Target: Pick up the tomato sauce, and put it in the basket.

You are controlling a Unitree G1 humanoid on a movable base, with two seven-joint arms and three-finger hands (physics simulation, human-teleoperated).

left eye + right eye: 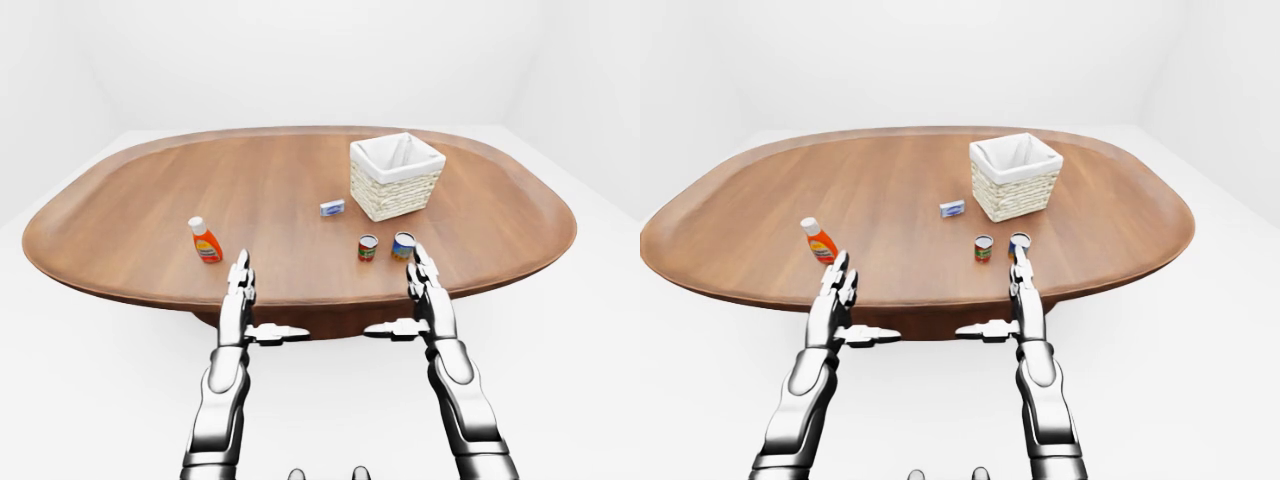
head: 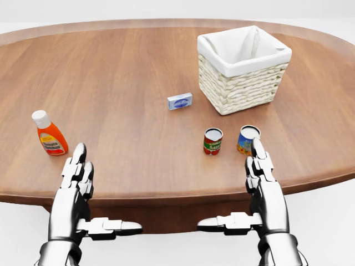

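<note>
The tomato sauce [image 2: 213, 141] is a small can (red and green label) standing upright near the right robot hand [image 2: 265, 188], which is released; the left robot hand [image 2: 75, 191] is released too.

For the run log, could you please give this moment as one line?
stage: pre-reach | left hand: open, empty | right hand: open, empty | red can: on table | basket: upright

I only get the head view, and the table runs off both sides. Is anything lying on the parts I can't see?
Observer: No. The left-eye view shows the whole oval table, and it carries only the bottle, small box, red can, blue can and basket.
Operator: Where are my forearms?
Observer: Both show below the table's near rim in that view, against white floor. The left hand and right hand reach up to the rim, fingers straight.
</note>
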